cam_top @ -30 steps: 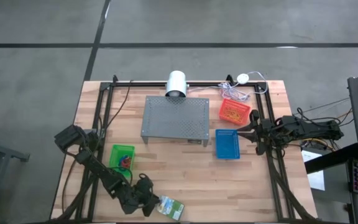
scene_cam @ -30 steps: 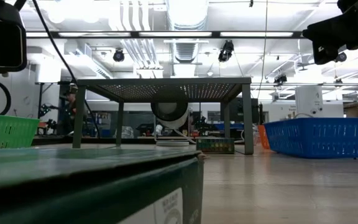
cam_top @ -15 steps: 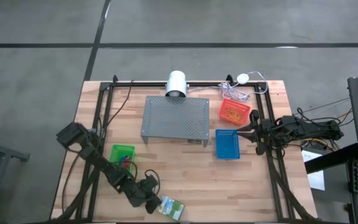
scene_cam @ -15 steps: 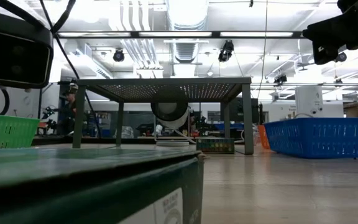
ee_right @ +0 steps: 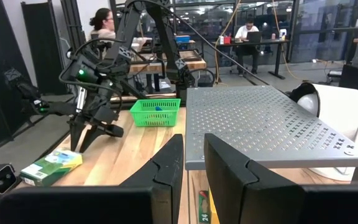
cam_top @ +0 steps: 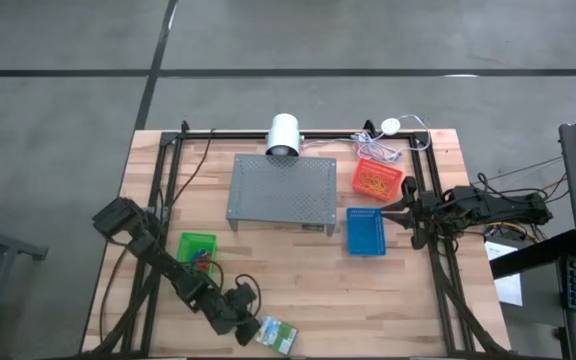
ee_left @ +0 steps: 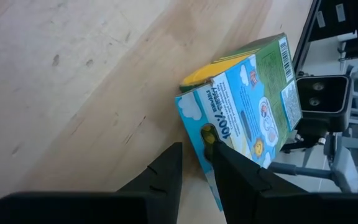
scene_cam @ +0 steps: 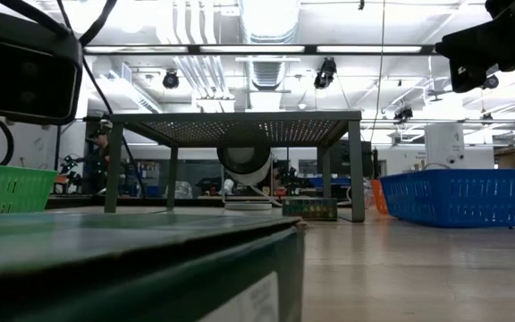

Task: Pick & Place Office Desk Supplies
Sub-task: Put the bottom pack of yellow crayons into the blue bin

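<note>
The green-and-yellow crayon box [cam_top: 276,334] [ee_left: 241,106] [ee_right: 50,165] lies on the table close to its near edge, right in front of the low camera [scene_cam: 132,268]. My left gripper [cam_top: 245,325] [ee_left: 194,144] is at the box's left end, open, slanting down. One of its fingers is over the box's corner and the other is beside it, over bare wood. Small red and blue bands [cam_top: 201,260] lie in the green basket [cam_top: 197,250]. My right gripper [cam_top: 400,215] [ee_right: 193,146] waits at the table's right side, level, with a narrow gap and nothing between its fingers. My left gripper has one fingertip [ee_left: 219,155] on the box's light-blue face, beside the corner nearest to it [ee_left: 204,123]. The other finger stands clear of the box's edge. It comes slanting down from the table's left. The box lies on the table. I cannot tell whether the corner is pinched.
A grey perforated stand [cam_top: 282,188] is mid-table, with a white cylinder [cam_top: 284,133] behind it. The blue basket [cam_top: 366,231] and the red basket [cam_top: 377,178], which holds orange rubber bands, sit to its right. The low camera [ee_left: 319,102] stands just past the box at the near edge.
My left gripper has moved toward the table's right edge, up to the crayon box, and has turned a little. Its finger gap is unchanged. In the low view the box's near corner has slid slightly to the right, and the box still lies on the table.
</note>
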### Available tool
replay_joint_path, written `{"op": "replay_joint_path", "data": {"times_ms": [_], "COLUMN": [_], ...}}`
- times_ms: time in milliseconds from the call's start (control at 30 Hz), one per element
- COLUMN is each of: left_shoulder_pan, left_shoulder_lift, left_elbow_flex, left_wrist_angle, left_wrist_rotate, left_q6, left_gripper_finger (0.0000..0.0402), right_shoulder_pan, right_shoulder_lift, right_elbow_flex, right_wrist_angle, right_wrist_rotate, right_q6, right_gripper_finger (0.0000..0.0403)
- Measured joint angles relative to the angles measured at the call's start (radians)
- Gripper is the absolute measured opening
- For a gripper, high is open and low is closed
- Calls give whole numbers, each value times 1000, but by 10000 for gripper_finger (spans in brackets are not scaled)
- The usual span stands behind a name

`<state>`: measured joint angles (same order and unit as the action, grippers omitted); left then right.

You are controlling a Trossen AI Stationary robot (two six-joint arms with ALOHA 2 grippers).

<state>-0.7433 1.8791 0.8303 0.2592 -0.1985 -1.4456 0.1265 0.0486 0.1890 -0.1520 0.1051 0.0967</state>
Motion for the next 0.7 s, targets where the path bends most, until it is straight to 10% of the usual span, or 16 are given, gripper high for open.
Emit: {"op": "replay_joint_path", "data": {"times_ms": [700], "left_shoulder_pan": [0], "left_shoulder_lift": [-39], "left_elbow_flex": [2], "left_wrist_angle": [-25], "left_wrist_rotate": [-21], "left_q6": [45], "left_gripper_finger": [94], "right_shoulder_pan": [0], "right_shoulder_lift": [0], "right_elbow_flex": [0], "right_wrist_angle": [0], "right_wrist_rotate": [0], "right_q6": [0], "right_gripper_finger": [63]}}
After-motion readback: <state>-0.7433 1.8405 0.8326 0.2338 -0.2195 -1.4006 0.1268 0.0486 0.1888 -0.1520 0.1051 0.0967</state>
